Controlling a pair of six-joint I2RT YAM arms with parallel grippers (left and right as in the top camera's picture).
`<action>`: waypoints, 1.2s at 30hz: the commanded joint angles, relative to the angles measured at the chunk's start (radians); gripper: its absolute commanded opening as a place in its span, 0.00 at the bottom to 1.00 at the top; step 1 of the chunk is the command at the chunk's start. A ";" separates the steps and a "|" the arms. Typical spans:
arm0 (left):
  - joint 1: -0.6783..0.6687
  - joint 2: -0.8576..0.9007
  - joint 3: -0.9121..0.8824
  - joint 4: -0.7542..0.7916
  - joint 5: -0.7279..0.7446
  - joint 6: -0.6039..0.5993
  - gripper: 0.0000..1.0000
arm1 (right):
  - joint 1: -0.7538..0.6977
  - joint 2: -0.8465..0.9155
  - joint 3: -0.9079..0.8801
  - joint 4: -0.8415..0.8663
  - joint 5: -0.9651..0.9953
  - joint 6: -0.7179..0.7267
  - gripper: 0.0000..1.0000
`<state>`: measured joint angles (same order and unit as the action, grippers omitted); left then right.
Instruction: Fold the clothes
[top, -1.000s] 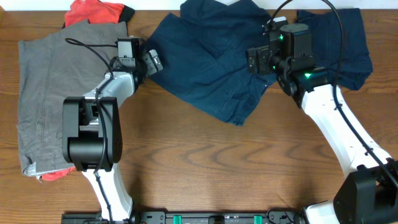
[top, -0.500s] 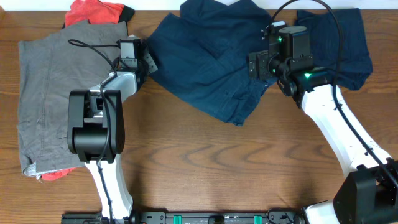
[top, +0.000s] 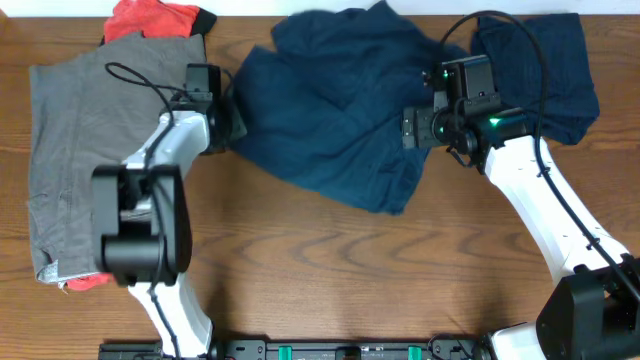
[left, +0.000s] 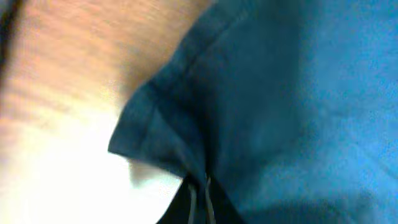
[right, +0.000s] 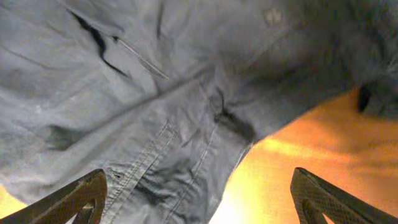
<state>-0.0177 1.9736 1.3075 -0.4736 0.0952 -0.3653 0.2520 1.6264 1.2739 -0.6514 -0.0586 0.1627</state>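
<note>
Left gripper (top: 230, 120) is pressed together on the left edge of the dark navy shorts (top: 330, 120), pinching a hemmed fold of the cloth. The left wrist view is blurred, but it shows the hem bunching into the dark closed fingers (left: 186, 208) at the bottom of the frame, with bare wood of the table (top: 330, 270) beside the fold.

The right gripper (top: 408, 128) stands spread wide above the right half of the same shorts. In the right wrist view its two fingertips (right: 81, 199) sit at the bottom corners, well apart, with only rumpled cloth between them: a stitched seam, a pocket slit and the garment's edge against the wood. Whether the tips touch the fabric cannot be told.

The dark navy shorts lie crumpled at the middle of the table's far edge and spread toward its centre. More navy cloth (top: 545, 70) lies near the far right corner, behind the right arm; whether it belongs to the same garment cannot be told.

The grey shorts (top: 70, 150) lie flat along the left edge, running from the far left corner toward the near side. The red-orange garment (top: 150, 18) shows at the far left corner, partly under the grey shorts, and a scrap of the same colour pokes out at their near end. The left arm reaches over the right side of the grey shorts.
</note>
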 joint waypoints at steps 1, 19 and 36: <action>0.005 -0.152 -0.002 -0.182 -0.009 0.031 0.06 | 0.026 0.008 0.001 -0.033 -0.029 0.049 0.96; -0.205 -0.302 -0.008 -0.937 0.023 0.004 0.06 | -0.016 0.008 0.001 -0.060 -0.033 0.080 0.99; -0.247 -0.302 -0.010 -0.908 -0.190 -0.092 0.98 | -0.048 0.008 -0.017 -0.341 -0.140 0.045 0.99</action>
<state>-0.2646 1.6741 1.3006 -1.3861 -0.0547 -0.4709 0.2043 1.6279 1.2709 -0.9707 -0.1593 0.2230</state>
